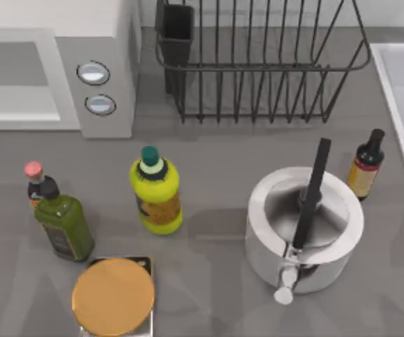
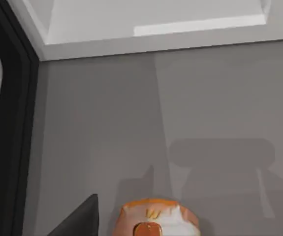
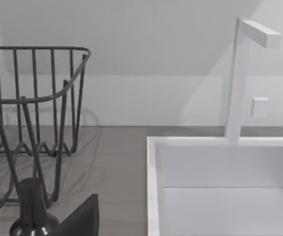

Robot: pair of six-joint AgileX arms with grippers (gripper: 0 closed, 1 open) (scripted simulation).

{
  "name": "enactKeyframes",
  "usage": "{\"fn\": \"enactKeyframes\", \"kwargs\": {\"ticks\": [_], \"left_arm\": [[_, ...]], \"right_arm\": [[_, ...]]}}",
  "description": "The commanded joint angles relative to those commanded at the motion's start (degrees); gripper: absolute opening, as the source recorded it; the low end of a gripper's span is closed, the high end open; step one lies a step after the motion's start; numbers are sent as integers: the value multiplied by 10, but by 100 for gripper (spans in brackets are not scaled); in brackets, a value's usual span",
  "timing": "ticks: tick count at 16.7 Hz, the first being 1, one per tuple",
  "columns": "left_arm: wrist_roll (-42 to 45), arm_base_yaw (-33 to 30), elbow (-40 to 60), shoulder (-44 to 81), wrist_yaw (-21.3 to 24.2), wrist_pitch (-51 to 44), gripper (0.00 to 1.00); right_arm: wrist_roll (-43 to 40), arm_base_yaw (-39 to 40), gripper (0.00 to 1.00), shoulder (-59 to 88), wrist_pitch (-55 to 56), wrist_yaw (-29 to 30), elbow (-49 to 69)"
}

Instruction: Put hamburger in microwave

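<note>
Hamburger close below our left wrist camera, beside a dark finger | grip: cannot tell | microwave at the table's back left | hamburger not yet inside.

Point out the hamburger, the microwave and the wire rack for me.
hamburger (image 2: 153, 221), left wrist view, on its bun top.
microwave (image 1: 103, 84), top view, on the grey knob panel.
wire rack (image 1: 258, 67), top view, on its front rim.
</note>
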Motion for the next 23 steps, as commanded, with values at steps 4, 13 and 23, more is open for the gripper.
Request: {"fn": "enactKeyframes", "kwargs": {"ticks": [4,13,23], "left_arm": [[50,22,138,240,0,-124,100],[128,58,375,589,2,-317,100],[134,59,384,629,3,-310,100]], "right_arm": [[0,0,100,0,0,0,0],[0,0,100,0,0,0,0],[0,0,100,0,0,0,0]]}}
